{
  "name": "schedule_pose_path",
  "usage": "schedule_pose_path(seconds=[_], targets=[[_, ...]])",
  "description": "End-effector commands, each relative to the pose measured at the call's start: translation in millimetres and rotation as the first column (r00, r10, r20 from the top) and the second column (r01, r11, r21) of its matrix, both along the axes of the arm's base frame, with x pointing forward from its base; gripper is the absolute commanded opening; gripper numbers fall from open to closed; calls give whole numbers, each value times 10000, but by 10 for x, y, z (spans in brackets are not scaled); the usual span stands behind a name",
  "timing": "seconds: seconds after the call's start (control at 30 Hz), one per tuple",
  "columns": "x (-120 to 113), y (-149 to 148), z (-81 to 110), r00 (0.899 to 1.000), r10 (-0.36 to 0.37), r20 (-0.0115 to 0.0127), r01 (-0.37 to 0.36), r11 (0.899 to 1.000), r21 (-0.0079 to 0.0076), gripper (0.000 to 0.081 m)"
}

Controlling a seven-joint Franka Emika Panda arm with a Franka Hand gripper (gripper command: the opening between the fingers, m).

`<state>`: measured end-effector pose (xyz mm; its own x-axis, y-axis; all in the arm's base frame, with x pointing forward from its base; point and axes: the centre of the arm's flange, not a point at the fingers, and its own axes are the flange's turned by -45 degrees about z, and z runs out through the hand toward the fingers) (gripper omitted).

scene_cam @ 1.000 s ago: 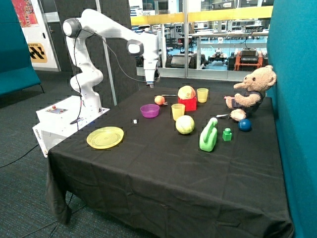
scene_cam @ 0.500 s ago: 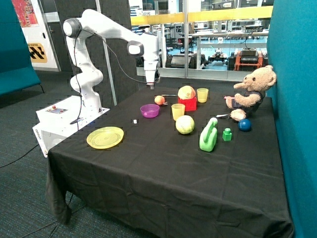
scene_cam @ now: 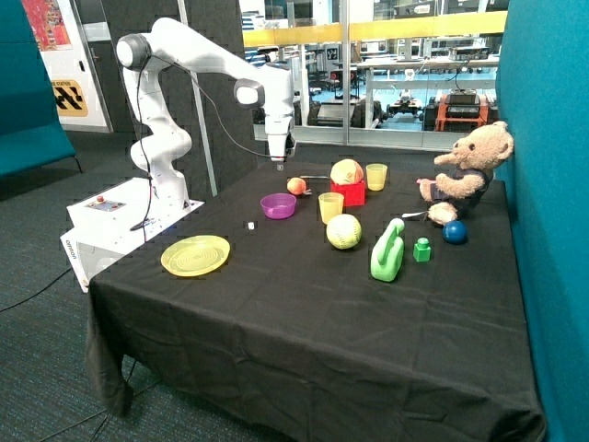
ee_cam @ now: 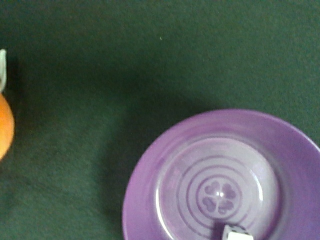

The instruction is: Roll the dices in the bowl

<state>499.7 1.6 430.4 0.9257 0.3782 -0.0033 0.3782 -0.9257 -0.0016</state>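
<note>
1. We are seeing one die (ee_cam: 235,233) lying inside the purple bowl (ee_cam: 150,200); another die (scene_cam: 248,224) is sitting on the cloth between the bowl and the yellow plate (scene_cam: 195,255).
2. The gripper (scene_cam: 280,163) is hovering high above the bowl; we cannot tell its state.
3. An orange ball (ee_cam: 4,125) is sitting near the bowl, with bare cloth between.

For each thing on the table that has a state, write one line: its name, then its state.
Purple bowl: upright on the cloth, one die inside.
Second die: on the cloth, outside the bowl.
Yellow cup: upright.
Far yellow cup: upright.
Yellow plate: flat, nothing on it.
Gripper: above the bowl, clear of it.
</note>
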Motion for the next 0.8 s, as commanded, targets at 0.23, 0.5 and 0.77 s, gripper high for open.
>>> schedule_pose_path(seconds=[0.23, 0.5, 0.77], targets=[[-369, -410, -304, 9997, 224, 37, -224, 9997, -2, 332], [-424, -696, -412, 9999, 129, 37, -129, 9999, -2, 325], [-356, -994, -471, 9993, -372, 37, 372, 9993, -2, 341]])
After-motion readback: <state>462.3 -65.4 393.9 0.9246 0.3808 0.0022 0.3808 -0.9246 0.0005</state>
